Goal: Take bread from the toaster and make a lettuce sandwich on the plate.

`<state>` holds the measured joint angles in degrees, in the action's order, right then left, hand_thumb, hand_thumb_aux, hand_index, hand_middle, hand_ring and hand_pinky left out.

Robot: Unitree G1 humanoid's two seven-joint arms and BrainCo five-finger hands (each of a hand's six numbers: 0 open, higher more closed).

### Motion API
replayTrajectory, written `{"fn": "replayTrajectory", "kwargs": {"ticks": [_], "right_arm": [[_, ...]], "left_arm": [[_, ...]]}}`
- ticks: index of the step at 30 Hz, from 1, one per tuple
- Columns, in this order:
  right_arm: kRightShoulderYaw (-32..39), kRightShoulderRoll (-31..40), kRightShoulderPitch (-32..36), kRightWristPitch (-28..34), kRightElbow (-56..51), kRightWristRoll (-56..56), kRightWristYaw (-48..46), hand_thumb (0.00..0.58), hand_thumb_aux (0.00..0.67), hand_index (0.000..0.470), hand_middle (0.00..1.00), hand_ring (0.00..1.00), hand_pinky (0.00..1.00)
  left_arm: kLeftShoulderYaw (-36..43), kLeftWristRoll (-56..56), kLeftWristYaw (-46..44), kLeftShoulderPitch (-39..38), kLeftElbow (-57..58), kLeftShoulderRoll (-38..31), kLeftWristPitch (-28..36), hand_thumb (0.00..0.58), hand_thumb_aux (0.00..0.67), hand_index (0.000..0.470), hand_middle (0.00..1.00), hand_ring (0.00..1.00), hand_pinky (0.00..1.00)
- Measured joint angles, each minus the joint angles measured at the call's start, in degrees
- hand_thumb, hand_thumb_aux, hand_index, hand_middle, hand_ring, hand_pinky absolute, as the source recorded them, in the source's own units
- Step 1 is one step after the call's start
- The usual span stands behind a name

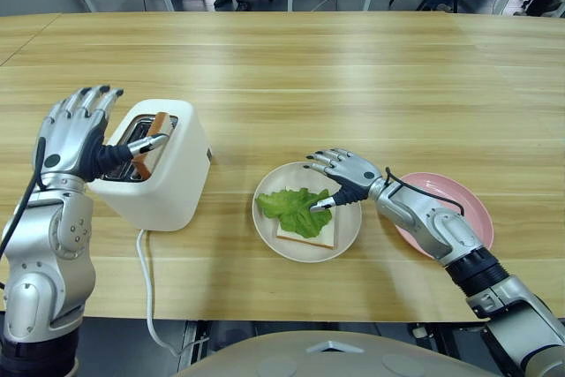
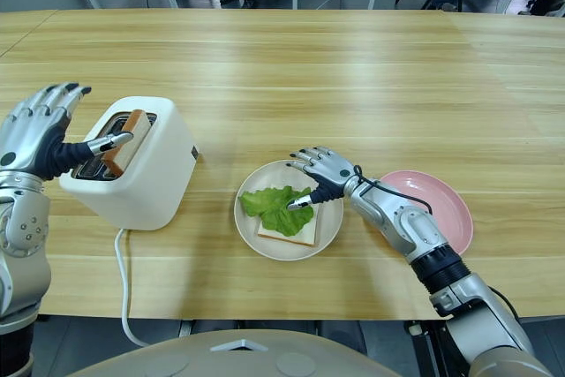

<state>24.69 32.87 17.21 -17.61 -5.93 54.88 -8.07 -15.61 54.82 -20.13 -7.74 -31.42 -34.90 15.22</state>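
The left hand's fingers (image 1: 93,99) are spread and point upward, released, gripping nothing. Its thumb stretches sideways and its tip hovers above a slice of bread (image 1: 159,125) standing upright in the slot of a white toaster (image 1: 163,187). The left hand (image 1: 75,134) itself sits just beside the toaster, at its left side.

The right hand's fingers (image 1: 328,162) are loosely extended and released. The thumb, pointing left, hovers above the right part of a leaf of green lettuce (image 1: 291,207). The right hand (image 1: 349,169) hovers over the far right part of a cream plate (image 1: 346,222).

The lettuce lies on a second bread slice (image 1: 309,236), which lies flat in the cream plate. This plate stands near the toaster, to its right.

A pink plate (image 1: 450,196) sits just right of the cream one, partly under the right forearm. A white cord (image 1: 143,280) runs from the toaster over the near edge of the wooden surface (image 1: 309,77).
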Motion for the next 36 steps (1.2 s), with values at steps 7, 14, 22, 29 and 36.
{"fn": "replayTrajectory", "kwargs": {"ticks": [7,14,22,29,36], "right_arm": [[-1.39,0.01,-1.88,0.74,5.60,-0.55,1.44,0.000,0.000,0.000,0.00,0.00,0.00],[-6.24,-0.73,-6.05,1.53,14.45,-4.54,2.84,0.000,0.000,0.000,0.00,0.00,0.00],[-12.18,-1.83,-10.69,1.85,20.65,-11.46,3.47,0.000,0.000,0.000,0.00,0.00,0.00],[-14.09,-2.16,-11.92,1.95,21.45,-13.07,3.47,0.000,0.000,0.000,0.00,0.00,0.00],[-15.47,-2.61,-12.86,1.56,22.50,-13.69,4.09,0.000,0.000,0.000,0.00,0.00,0.00]], "left_arm": [[7.32,3.04,-5.20,3.98,6.02,-0.04,2.98,0.000,0.000,0.000,0.00,0.00,0.00],[10.56,6.09,-6.64,7.46,11.12,-0.44,5.50,0.462,0.368,0.253,0.00,0.00,0.00],[10.54,3.68,-5.49,9.95,11.25,-0.18,5.90,0.580,0.670,0.460,0.00,0.00,0.00],[8.97,-2.12,-2.87,9.74,9.76,2.77,5.60,0.580,0.670,0.460,0.63,0.63,0.63],[4.21,-11.96,2.68,12.62,5.13,6.84,2.35,0.580,0.670,0.460,1.00,1.00,1.00]]}}
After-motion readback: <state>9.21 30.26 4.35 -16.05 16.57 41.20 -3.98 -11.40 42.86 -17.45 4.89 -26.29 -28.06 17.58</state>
